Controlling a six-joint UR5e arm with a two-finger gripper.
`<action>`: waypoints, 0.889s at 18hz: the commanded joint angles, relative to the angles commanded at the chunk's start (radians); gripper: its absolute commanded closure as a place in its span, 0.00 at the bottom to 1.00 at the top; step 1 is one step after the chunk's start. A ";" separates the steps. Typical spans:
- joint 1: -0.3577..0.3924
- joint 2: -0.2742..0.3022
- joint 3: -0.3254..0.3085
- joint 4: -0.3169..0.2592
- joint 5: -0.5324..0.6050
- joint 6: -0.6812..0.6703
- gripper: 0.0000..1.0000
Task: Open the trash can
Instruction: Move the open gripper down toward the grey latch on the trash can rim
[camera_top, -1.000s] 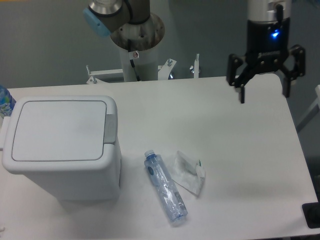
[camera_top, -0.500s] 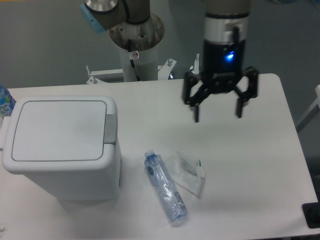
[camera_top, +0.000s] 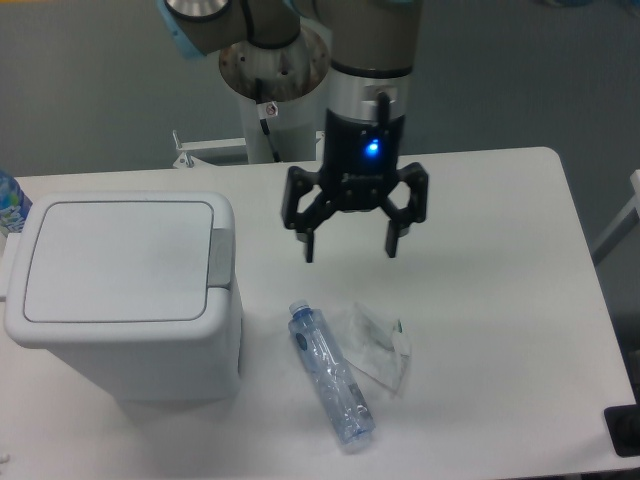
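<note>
So, far left: trash can (camera_top: 125, 295) sits at the table's (camera_top: 500, 300) left end, lid flat and shut, grey tab (camera_top: 220, 257) on its right edge untouched. Just right of it, on the table, a clear bottle (camera_top: 332, 373) and crumpled wrapper (camera_top: 377, 345). Gripper (camera_top: 349, 248) has swept from the far right edge to mid-table within a couple secs, jaws spread wide, empty, w/ nothing between. It's closing on the bin, but hangs apart from the tab, to its right.

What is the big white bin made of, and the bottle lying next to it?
The trash can looks like smooth white plastic: matte, rounded corners, a grey tab by its lid. The bottle seems thin clear plastic with a bluish tint; you can see through it.
</note>
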 joint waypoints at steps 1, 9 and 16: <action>-0.006 0.000 -0.002 0.000 0.000 -0.009 0.00; -0.049 0.002 -0.020 0.000 0.002 -0.037 0.00; -0.078 0.005 -0.043 0.002 0.006 -0.037 0.00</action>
